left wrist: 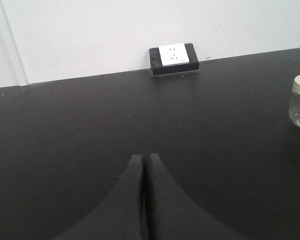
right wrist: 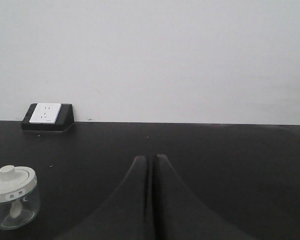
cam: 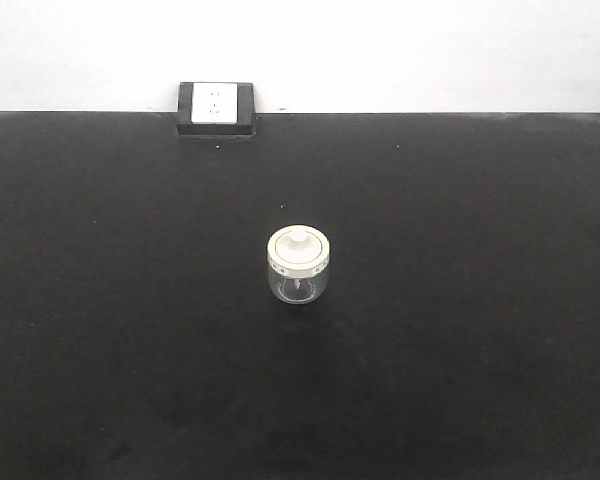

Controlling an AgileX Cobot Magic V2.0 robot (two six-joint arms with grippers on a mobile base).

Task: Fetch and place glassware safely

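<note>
In the front view a matte black tabletop (cam: 100, 330) fills the frame under a plain white wall (cam: 430, 50). At about eleven o'clock from the centre, on the table's far edge against the wall, sits a black-framed socket box with a white faceplate (cam: 216, 106). Near the middle of the table stands the small squat clear glass jar with a round cream-white knobbed lid (cam: 298, 265), upright, lid on, with bare black surface on every side and nothing touching it.

From the left wrist view, the left gripper (left wrist: 145, 162) has its two black fingers pressed together, only a thin seam between them, holding nothing. The socket box lies at twelve o'clock from it, the jar at roughly two o'clock, cut by the right edge of the frame, well apart.

From the right wrist view, the right gripper (right wrist: 150, 162) is likewise pressed together and empty. The jar stands at about nine o'clock from it, the socket box at ten o'clock beyond.
</note>
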